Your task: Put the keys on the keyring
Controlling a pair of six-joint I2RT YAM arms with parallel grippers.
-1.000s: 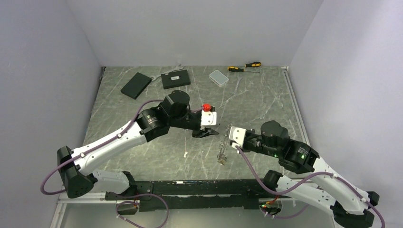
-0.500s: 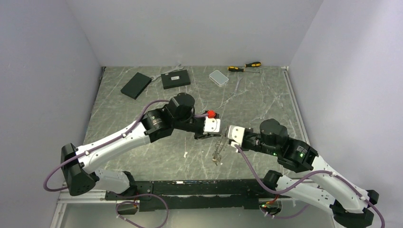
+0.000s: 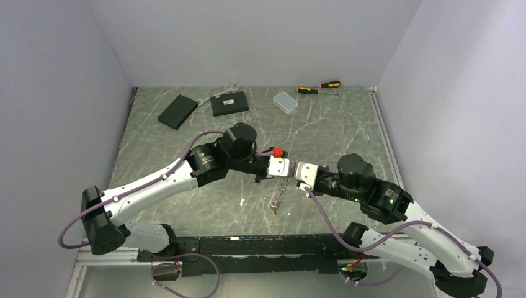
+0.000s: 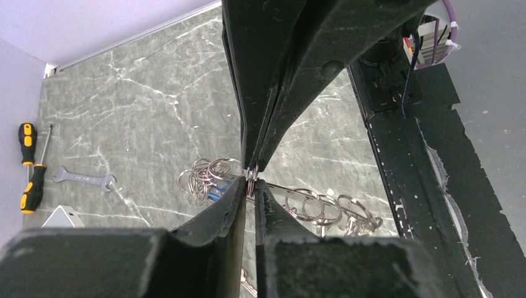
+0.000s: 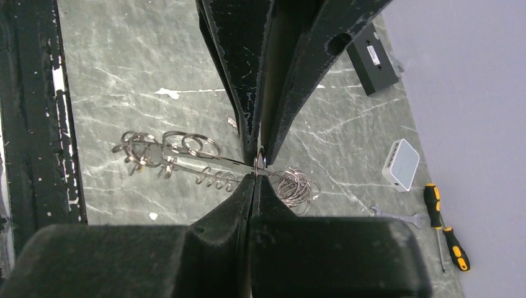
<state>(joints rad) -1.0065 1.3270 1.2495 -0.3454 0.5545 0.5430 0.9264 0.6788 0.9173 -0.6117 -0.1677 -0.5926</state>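
Progress: early, as I judge it; the keyring point(image 3: 279, 195), a limp string of linked wire rings, hangs between my two grippers; I see no key being threaded; a blue tag point(image 4: 214, 190) shows among the rings, but whether any key is on I cannot tell; the threading itself looks left to do.
Keyring place: about midway between the left and right edges of the desk point(image 3: 155, 149), nearer its near edge than its far one; it dangles from the fingertips toward the near edge; whether its low end touches the desk I cannot tell.
Left gripper point(image 4: 250, 189): jaws at a narrow slit with one ring between them; whether they bite it I cannot tell.
Right gripper point(image 5: 253, 180): pinched tight on the keyring's wire, tip to tip with the left.
Arm pose: both forearms reach inward from the near corners, roughly level; wrists face each other; fingertips almost touching.
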